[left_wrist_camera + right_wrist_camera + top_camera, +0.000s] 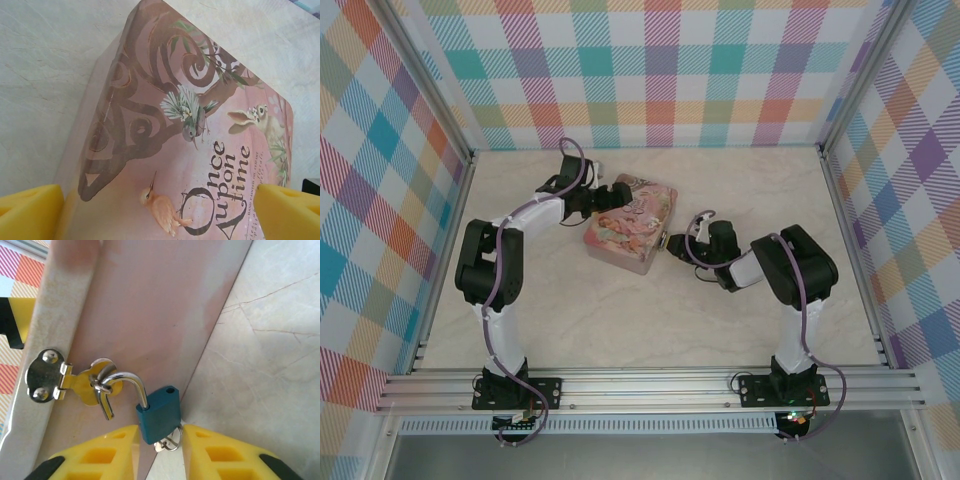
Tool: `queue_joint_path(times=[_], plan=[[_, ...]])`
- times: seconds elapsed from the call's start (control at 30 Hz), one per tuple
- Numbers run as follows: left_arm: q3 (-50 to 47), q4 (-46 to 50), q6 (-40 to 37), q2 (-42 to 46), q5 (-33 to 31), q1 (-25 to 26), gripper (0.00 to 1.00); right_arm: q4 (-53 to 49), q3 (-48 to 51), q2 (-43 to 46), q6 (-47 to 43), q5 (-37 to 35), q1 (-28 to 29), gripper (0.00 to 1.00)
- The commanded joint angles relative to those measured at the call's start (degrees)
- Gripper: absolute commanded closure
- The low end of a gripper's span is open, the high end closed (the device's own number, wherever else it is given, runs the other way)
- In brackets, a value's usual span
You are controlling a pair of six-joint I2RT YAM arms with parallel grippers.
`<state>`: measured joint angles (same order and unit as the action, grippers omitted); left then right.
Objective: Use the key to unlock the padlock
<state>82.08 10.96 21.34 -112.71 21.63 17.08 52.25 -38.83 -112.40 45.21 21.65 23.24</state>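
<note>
The small blue padlock (pixel 159 412) hangs against the side of the pink tin (pixel 150 305). Its metal shackle (pixel 131 381) is hooked through the tin's brass hasp (pixel 75 382), and one shackle end stands out of the body, leaving its hole bare. The key (pixel 169 444) with its small ring sticks out of the padlock's bottom. My right gripper (pixel 160 452) is open a little, its yellow fingers on either side of the padlock's lower end and the key. My left gripper (pixel 160 220) is wide open over the tin's pictured lid (pixel 200 150), at the tin's far end (pixel 620 190).
The tin (pixel 630 225) lies in the middle of the marble-patterned table (pixel 620 320), between the two arms. Checked walls close off the left, back and right sides. An aluminium rail (pixel 650 385) runs along the near edge.
</note>
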Motion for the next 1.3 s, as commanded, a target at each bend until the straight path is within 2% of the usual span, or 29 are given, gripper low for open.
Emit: queue_joint_path(times=[0.0,0.2,0.33,0.57,0.8,0.93,1.07,1.27], plan=[[4.1,2.3,-2.5,-2.1,3.4,0.1,0.03,-3.6,1.2,0.4,-2.5,-1.3,-1.4,0.69],[10.3,9.6,-9.4,-6.1,1.2,0.1,0.03,-6.2,4.4,6.2,-4.4,-0.8,-5.0,0.61],[13.6,10.1,-11.6,-7.9,0.3,0.0,0.03,-10.8,4.2,9.2,-6.9,0.7,-5.5,0.55],[26.0,16.8,-16.8,-16.6,1.5,0.1,0.03,-13.6,2.8,9.0,-6.8,3.0,-5.6,0.52],[31.3,20.3,-21.9,-20.4,4.9,0.8,0.16,-9.8,3.5,7.4,-4.1,5.9,-4.9,0.5],[32.8,21.6,-23.9,-21.4,6.4,1.6,0.24,-8.5,3.3,5.5,-2.9,4.7,-2.4,0.5],[33.4,22.1,-24.7,-22.3,6.6,2.2,0.28,-5.1,3.2,3.0,-0.7,3.2,-1.2,0.5],[34.3,22.7,-25.1,-23.3,6.4,2.9,0.29,-6.6,2.8,2.8,-0.1,1.3,-0.3,0.52]])
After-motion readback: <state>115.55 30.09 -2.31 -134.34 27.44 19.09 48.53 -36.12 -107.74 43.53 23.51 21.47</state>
